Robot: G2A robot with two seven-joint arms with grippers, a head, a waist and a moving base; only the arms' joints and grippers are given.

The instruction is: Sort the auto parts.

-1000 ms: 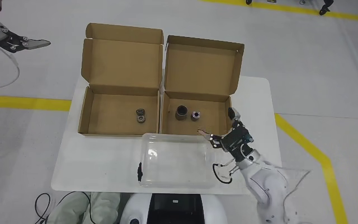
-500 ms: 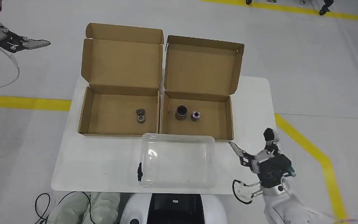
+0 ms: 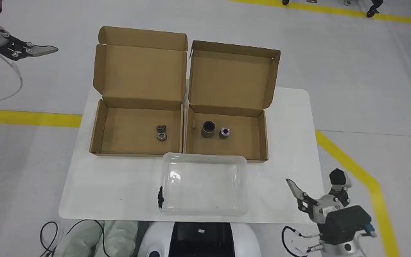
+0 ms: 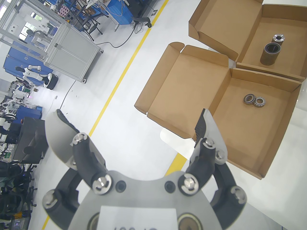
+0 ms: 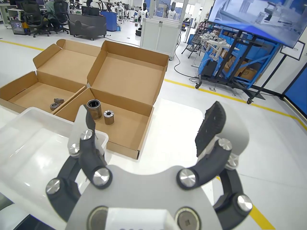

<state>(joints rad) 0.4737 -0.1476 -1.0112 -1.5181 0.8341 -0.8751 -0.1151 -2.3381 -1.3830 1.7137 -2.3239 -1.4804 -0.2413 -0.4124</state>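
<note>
Two steel ring bearings (image 3: 161,132) are being held in the left cardboard box (image 3: 122,132), a dark cylindrical sleeve (image 3: 209,128) and a small bright cylinder (image 3: 224,133) in the right cardboard box (image 3: 247,138), both boxes standing at 12 o'clock of the smooth clear tray (image 3: 204,186). The right gripper (image 3: 314,184), its rough-padded fingers spread and empty, has been drawn back from the right box's near corner to the white table's (image 3: 90,186) 5 o'clock corner, with open floor beyond. The left gripper (image 4: 130,118) is likewise being held spread over bare floor at 10 o'clock.

Boxes (image 3: 125,132) open-topped; lids (image 3: 141,70) behind, tray (image 3: 205,189) in front
</note>
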